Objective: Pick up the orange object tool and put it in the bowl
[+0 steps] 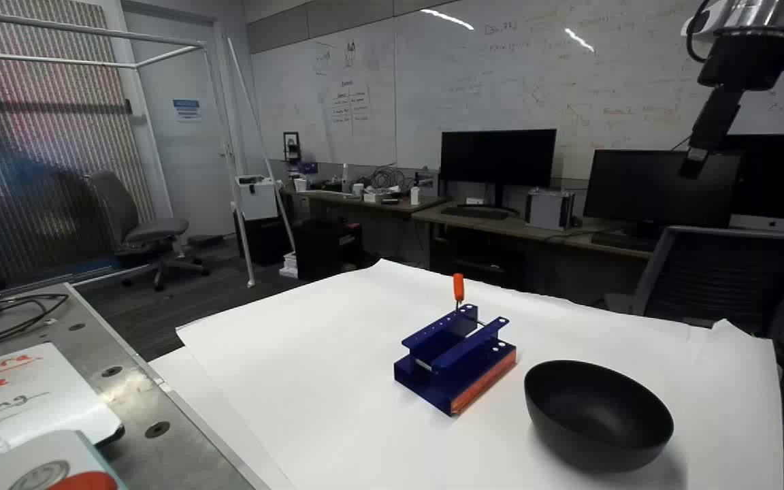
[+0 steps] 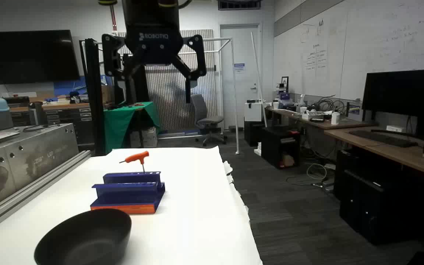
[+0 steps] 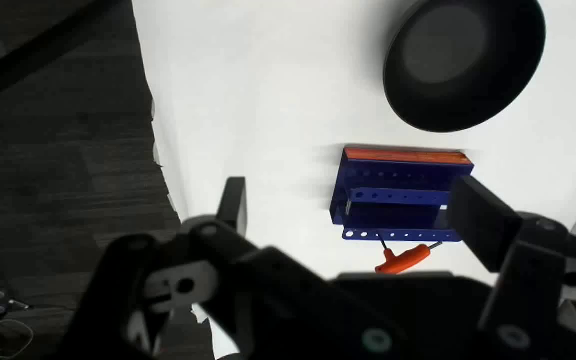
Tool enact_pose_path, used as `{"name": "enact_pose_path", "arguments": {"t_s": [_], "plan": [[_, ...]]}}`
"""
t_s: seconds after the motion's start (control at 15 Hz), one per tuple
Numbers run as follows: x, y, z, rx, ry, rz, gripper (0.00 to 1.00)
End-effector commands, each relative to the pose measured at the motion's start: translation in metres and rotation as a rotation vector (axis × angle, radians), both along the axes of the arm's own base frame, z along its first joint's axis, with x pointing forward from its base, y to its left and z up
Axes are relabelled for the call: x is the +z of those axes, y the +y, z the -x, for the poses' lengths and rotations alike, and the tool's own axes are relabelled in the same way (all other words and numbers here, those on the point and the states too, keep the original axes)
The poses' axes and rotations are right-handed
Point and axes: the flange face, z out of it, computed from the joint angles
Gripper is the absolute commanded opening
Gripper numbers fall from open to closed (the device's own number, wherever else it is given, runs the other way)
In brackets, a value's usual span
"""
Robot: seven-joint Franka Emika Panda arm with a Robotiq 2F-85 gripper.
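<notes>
- We see the black two-fingered claw spread wide above the white paper sheet.
- In the wrist view, we find the orange, T-handled, slim-shafted tool standing at the six o'clock edge of the blue slotted rack.
- There we see the round matte black bowl apart from the rack, at one o'clock.

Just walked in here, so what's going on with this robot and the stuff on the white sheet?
The robot's gripper hangs open, holding nothing, higher than the things on the white sheet. The orange tool stands in the blue rack, not yet picked up, and the black bowl sits on the sheet, apart from the rack. The job is to put that tool into the bowl.
</notes>
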Motion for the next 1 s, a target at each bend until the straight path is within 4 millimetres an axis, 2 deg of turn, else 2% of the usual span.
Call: {"name": "enact_pose_path", "arguments": {"t_s": [0.0, 0.13, 0.47, 0.67, 0.93], "plan": [[0.004, 0.000, -0.001, -0.001, -0.006, 0.001, 1.00], [0.010, -0.001, 0.000, -0.002, -0.019, 0.003, 1.00], [0.011, -0.002, 0.000, -0.032, -0.015, -0.006, 1.00], [0.003, 0.027, -0.040, -0.197, 0.027, 0.007, 1.00], [-0.010, 0.090, -0.103, -0.391, 0.075, 0.048, 1.00]]}}
